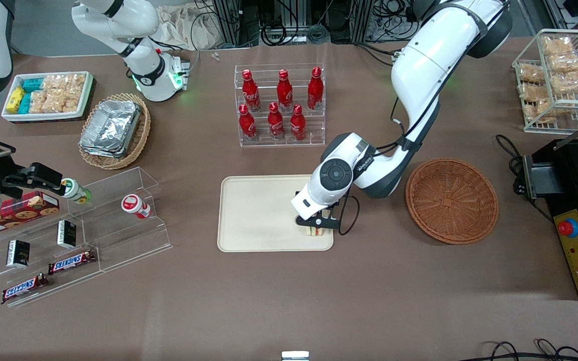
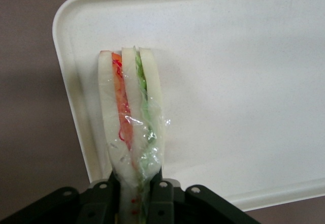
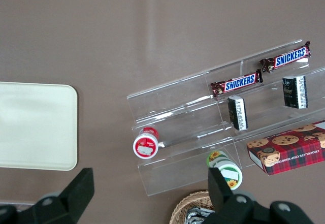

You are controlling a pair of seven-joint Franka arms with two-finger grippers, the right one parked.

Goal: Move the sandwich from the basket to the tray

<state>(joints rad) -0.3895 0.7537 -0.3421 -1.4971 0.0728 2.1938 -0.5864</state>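
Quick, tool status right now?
Left tool: closed on the sandwich, over the tray corner nearest the empty basket.

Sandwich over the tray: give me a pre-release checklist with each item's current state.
1. Grip: gripper fingers shut on the sandwich — ok.
2. Position: sandwich is over the tray, at its corner nearest the basket and the front camera — ok, though near the rim.
3. Landing spot on the tray bare — ok.
4. Basket empty, nothing left to move — ok.
5. Sandwich touching the tray surface — cannot tell.
6. Wrapping and layers intact — ok.
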